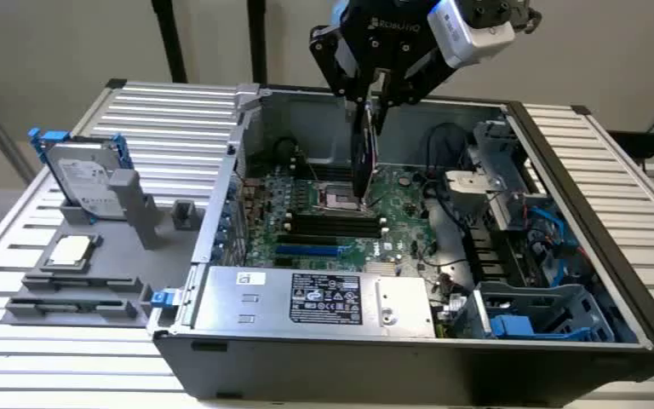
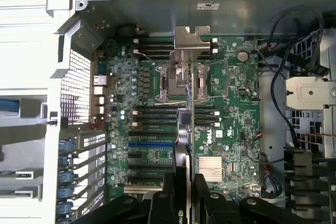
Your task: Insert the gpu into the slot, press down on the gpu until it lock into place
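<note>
nearest, in the open case (image 1: 418,362) on the slatted tabletop (image 1: 54,354), the slot (image 1: 310,251) lies empty, a narrow bright-blue plastic strip. beyond and above it, over the motherboard (image 1: 401,223), the hand (image 1: 375,95) is closed tight on the gpu (image 1: 364,162), which hangs edge-on, apart from the slot. it looks thin, stiff, light yet fragile, best gripped by its flat faces.
</note>
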You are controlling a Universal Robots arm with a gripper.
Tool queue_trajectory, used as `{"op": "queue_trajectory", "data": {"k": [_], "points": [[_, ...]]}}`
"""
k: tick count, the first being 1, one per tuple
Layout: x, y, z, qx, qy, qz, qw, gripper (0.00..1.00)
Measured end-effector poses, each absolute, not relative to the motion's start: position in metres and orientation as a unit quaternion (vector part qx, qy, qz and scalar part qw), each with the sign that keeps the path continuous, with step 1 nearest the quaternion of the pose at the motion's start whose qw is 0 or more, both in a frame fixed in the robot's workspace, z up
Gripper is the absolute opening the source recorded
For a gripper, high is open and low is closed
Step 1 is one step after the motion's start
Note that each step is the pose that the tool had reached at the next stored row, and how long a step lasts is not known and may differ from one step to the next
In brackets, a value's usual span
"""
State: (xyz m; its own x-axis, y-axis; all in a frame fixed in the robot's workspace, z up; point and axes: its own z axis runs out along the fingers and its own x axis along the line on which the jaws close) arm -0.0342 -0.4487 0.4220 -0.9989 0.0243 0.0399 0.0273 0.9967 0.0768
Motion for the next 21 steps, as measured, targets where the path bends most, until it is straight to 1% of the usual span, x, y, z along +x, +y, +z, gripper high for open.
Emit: {"op": "queue_trajectory", "data": {"k": [21], "points": [[-0.0363, -0.4488, 0.4221, -0.005, -0.999, -0.039, 0.019, 0.26]]}}
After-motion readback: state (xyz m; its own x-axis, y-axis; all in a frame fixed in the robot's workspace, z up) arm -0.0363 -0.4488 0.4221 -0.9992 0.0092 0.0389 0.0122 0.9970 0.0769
